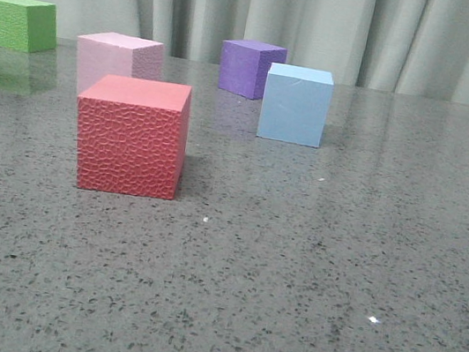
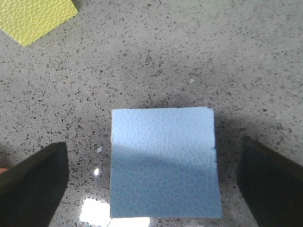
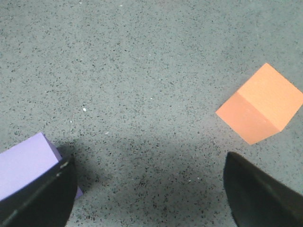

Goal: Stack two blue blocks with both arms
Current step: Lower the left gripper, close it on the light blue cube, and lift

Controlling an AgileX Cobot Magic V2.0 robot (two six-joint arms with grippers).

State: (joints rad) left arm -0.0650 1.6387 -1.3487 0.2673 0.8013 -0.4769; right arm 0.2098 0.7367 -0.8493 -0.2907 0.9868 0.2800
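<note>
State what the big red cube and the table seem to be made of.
Red cube: likely foam, matte, with a pebbled, dimpled skin on its front face. Table: looks like polished grey speckled stone or a stone-look laminate; it mirrors the cubes faintly, so the finish is glossy.

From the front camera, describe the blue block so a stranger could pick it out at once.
On the grey speckled table, look past the big red cube toward the curtain. The blue block stands right of it, just in front of the purple cube. It is the only sky-blue cube here.
</note>
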